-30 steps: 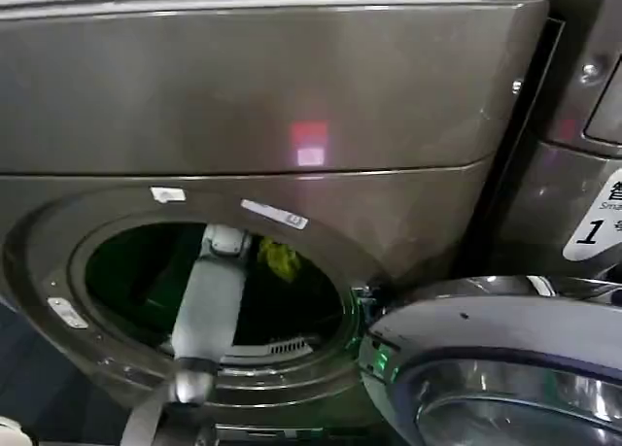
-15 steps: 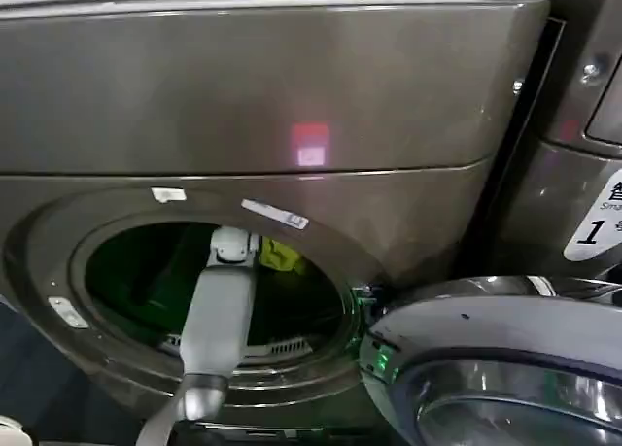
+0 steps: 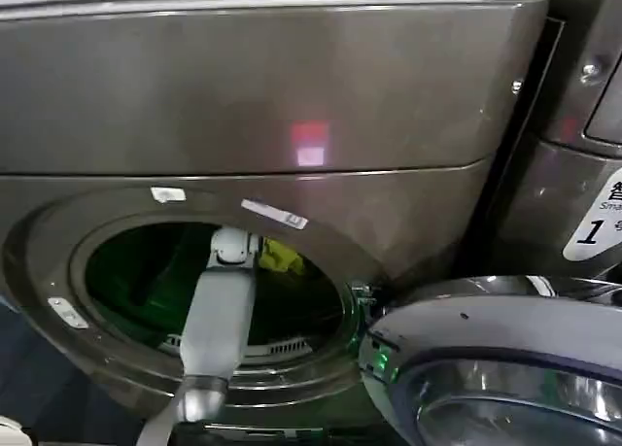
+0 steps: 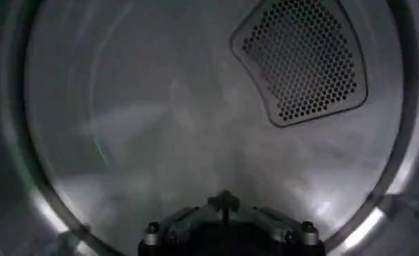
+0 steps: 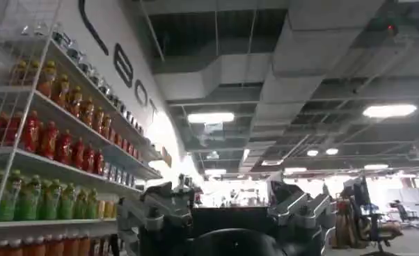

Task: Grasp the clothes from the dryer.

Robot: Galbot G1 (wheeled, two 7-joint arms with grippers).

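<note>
1. The left arm (image 3: 219, 315) reaches in through the dryer's porthole (image 3: 58, 271), its wrist up near the top of the opening.
2. The clothes (image 3: 280, 256), a yellow-green bundle, sit inside the dryer (image 3: 292, 86) just beside that wrist, toward the open door (image 3: 505, 339) side of the porthole.
3. The left tool (image 4: 227, 229) looks onto the steel drum wall (image 4: 147, 125) and a perforated vent plate (image 4: 303, 59); only its base plate shows, and its fingers are shut, but I cannot tell whether they have hold of anything.
4. From the head view the fabric seems to hang at the tool, possibly pinched, but the arm covers the contact, so that is a guess.
5. The right tool (image 5: 227, 216) is parked well away from the dryer, spread wide and empty, pointing up at a ceiling and a shelf of bottles (image 5: 49, 139).
6. Risk one: if the grip catches only a thin fold, the soft fabric could slide free when pulled out and drop back into the drum.
7. Risk two: the wrist sits close to the porthole's upper rim, so a steep withdrawal could knock the arm on it.
8. Risk three: trailing cloth could snag on the door seal at the porthole's lower edge.
</note>
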